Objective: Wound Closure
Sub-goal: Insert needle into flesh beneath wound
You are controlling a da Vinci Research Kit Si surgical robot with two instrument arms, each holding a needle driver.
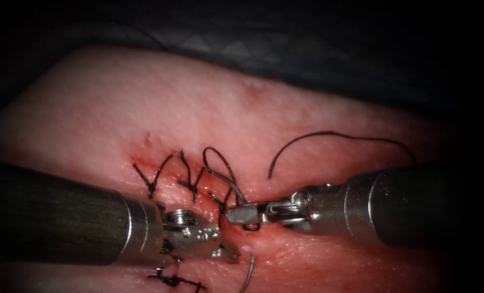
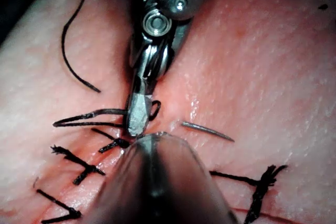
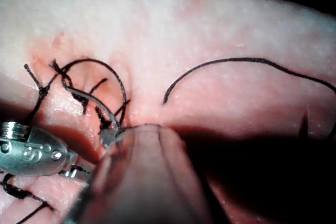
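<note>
**Needle in the right tool's grip, driven through the tissue, tip end out near the left tool**

Needle (image 1: 249,273) (image 2: 207,130): curved, grey, its tip end out on the near part of the tissue (image 1: 307,108), just right of the left tool (image 1: 228,250) and apart from its tip. This end lies to the right of the nearest stitch (image 1: 174,280). Held by the right tool, its grey rear part rising from the jaws to the thread. Tip end seen as a tapered sliver on the surface in the left wrist view. Driven through the tissue.

Thread (image 1: 220,165): dark loop standing up over the cut (image 1: 171,179), arching on the far side and coming down to the right tool. A small curl showing just below that tool's tip.

Right tool (image 1: 236,215) (image 2: 137,121): entering from the right, jaws closed narrow on the needle, tip directly over the cut.

Left tool: entering from the left, on the near side, tip just below and left of the right tool's tip. Grip state cannot tell; nothing seen held.

Stitches (image 1: 154,182): three knotted crossings in a row along the cut, far left toward the tools, cut ends sticking out. Nearest stitch lying apart, at the near edge below the left tool.

Loose tail (image 1: 334,134) (image 3: 236,61): long dark arc resting on the tissue far right of the cut, free end pointing toward the right tool.

Red fluid (image 1: 144,160): smeared along the cut, heaviest at the far left end.
</note>
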